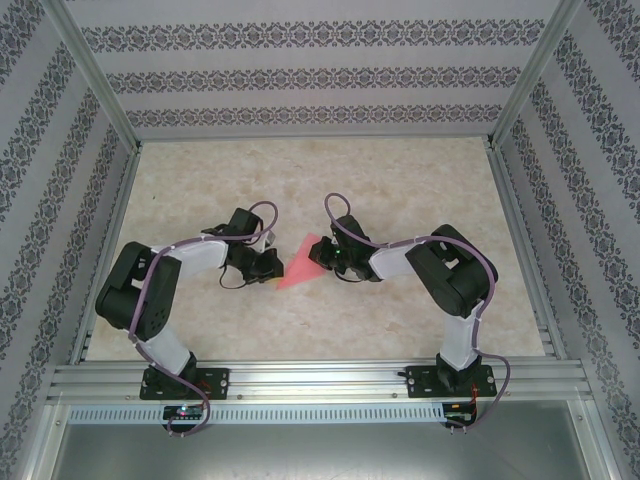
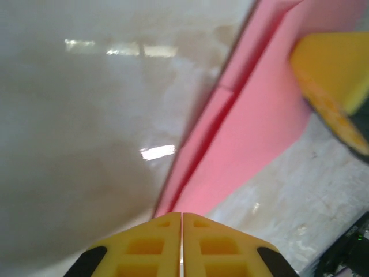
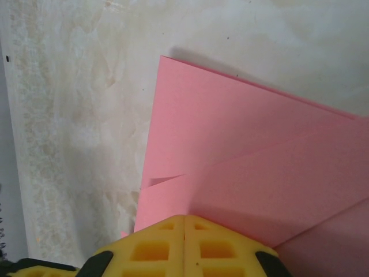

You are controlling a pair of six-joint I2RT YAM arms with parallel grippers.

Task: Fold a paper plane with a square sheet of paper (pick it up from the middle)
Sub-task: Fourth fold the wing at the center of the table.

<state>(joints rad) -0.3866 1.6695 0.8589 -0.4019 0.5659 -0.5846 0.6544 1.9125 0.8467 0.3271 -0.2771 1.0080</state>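
**Item 1: pink-red sheet of thin paper (image 1: 300, 264), count one.** It is folded into a pointed wedge with layered flaps. You will find it on the beige marbled tabletop (image 1: 400, 190), near the centre and between the two grippers. From above, it lies at 3 o'clock of the left gripper (image 1: 265, 266) and at 9 o'clock of the right gripper (image 1: 330, 262), touching both.

**Item 2: left gripper, count one, with two yellow ribbed fingers (image 2: 150, 248).** The jaws are slightly open, with only a narrow gap between them, and the narrow tip of the sheet lies at the fingertips. In your left wrist view, the sheet (image 2: 248, 133) runs from the fingertips towards 1 o'clock. One yellow finger (image 2: 337, 69) of the other gripper sits on it at 2 o'clock. This view is blurred, so you cannot tell whether the sheet's far part lies flat or stands off the tabletop.

**Item 3: right gripper, count one, with two yellow ribbed fingers (image 3: 219, 248).** The jaws are closed tight, nipping the sheet's near edge. In your right wrist view, the sheet (image 3: 242, 150) fans out from 12 o'clock round to 3 o'clock. Two overlapping flaps are visible, and a thin shadow runs along the far edge.

**Item 4: robot arms, count two.** They are black and white and are bolted at 6 o'clock on the aluminium rail (image 1: 320, 385).
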